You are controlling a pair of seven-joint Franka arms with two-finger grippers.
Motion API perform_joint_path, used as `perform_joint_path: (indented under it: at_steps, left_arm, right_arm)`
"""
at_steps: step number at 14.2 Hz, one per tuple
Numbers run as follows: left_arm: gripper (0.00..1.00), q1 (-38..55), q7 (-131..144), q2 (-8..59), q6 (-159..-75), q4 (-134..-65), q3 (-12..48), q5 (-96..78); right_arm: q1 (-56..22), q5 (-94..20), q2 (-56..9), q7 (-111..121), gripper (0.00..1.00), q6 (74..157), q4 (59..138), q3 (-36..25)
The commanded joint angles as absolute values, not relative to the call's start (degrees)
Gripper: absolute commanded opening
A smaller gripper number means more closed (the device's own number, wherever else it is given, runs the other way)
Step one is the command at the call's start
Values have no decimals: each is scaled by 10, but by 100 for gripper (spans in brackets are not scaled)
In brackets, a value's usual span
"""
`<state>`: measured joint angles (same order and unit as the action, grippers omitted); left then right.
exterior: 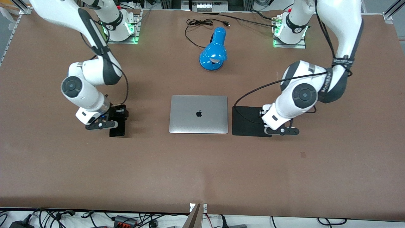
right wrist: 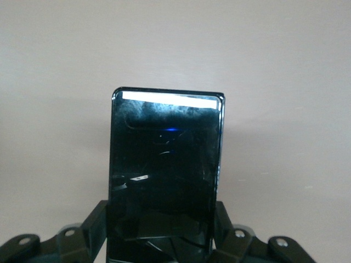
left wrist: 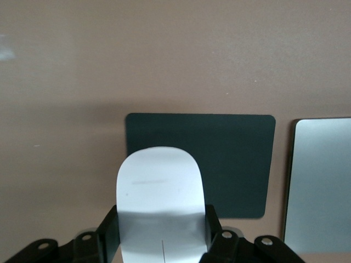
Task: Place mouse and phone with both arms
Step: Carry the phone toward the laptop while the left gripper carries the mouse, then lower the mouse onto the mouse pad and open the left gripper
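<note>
My left gripper [left wrist: 160, 233] is shut on the white mouse [left wrist: 159, 186], a finger on each of its sides. In the front view this gripper [exterior: 280, 129] is raised over the edge of the black mouse pad [exterior: 248, 121] toward the left arm's end, and the arm hides the mouse. The pad also shows in the left wrist view [left wrist: 225, 159]. My right gripper [right wrist: 162, 233] is shut on the black phone [right wrist: 164, 164]. In the front view the right gripper [exterior: 114, 122] holds the phone [exterior: 117, 129] above the table, toward the right arm's end from the laptop.
A closed silver laptop [exterior: 198, 114] lies mid-table, between the phone and the mouse pad; its edge shows in the left wrist view [left wrist: 321, 186]. A blue desk lamp [exterior: 214, 50] with a black cord [exterior: 197, 23] stands farther from the camera, between the arm bases.
</note>
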<state>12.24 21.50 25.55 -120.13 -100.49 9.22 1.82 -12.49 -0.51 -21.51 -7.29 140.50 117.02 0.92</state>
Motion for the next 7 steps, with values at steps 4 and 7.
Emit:
perform_joint_path:
  at_steps: [4, 7]
  left_arm:
    - [31, 141, 278, 281, -1373, -1101, 91, 33]
    - [31, 163, 308, 318, -1420, -1101, 87, 33]
  right_arm:
    - [-163, -14, -257, -140, 0, 1432, 1154, 23]
    - [-177, -14, -273, -171, 0, 1453, 1158, 24]
